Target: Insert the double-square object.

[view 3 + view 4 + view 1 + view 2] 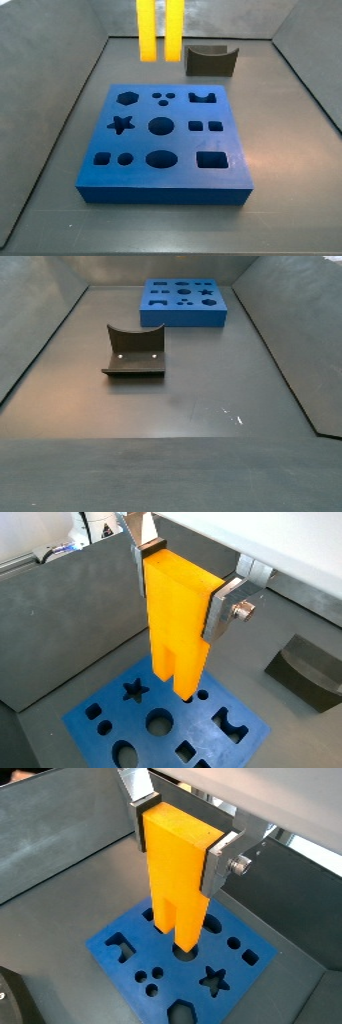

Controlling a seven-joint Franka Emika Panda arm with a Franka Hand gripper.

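- The blue board, directly under the gripper, carries many shaped cut-outs: star, hexagon, circles, squares and a notched slot. All of those in view look unfilled.
- The gripper hangs above the board with its silver fingers clamped on the upper body of the double-square object. The block hangs upright, its two prongs pointing down.
- In both wrist views the prong tips overlap the board's face; they hang well above it, not touching.
- In a side view only the two yellow prongs show, hanging beyond the board's far edge.
- Off to the gripper's side, the dark fixture stands apart from the board on the grey floor.
- Grey walls slope up around the floor.
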